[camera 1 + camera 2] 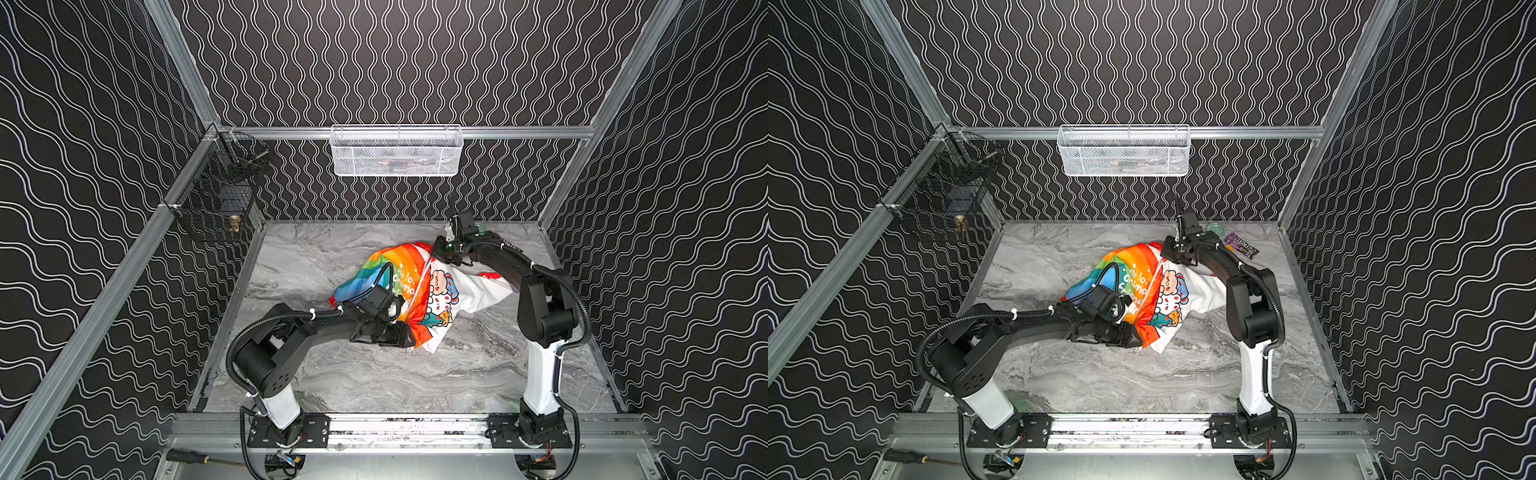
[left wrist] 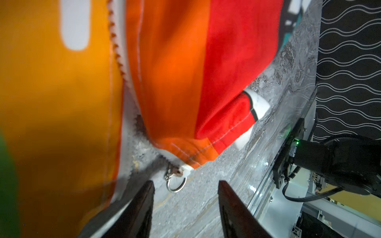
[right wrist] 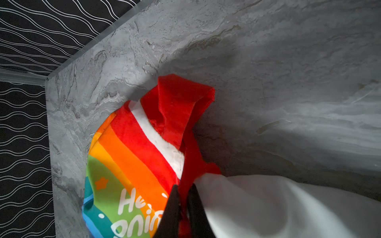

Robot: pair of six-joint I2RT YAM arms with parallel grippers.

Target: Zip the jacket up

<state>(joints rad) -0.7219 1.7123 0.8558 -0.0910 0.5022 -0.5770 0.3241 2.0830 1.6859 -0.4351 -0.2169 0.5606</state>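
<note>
**Fig. Both arms at the jacket, zip undone.**

(a) Both top views: the jacket lies crumpled on the marble desk, near ctr and toward the back wall. Its rainbow-striped outer side w/ white lettering faces up on the left half. The other front panel also lies outer side up, white w/ cartoon animals.

(b) My L jaws sit low at the jacket's near hem. They are released, fingers apart, w/ only bare desk btwn them. In the L wrist view the zip slider w/ its metal ring rests on the desk just ahead of that gap, at the corner of the orange-red panel. The white zip teeth run unjoined along the edge of the yellow panel beside it. Whether my fingers touch the desk, I cannot tell.

(c) My R jaws are at the jacket's far end, clenched on a fold of red fabric at the neck, btwn the striped panel & the white panel. The red hood is bunched on the desk just beyond them.
</note>
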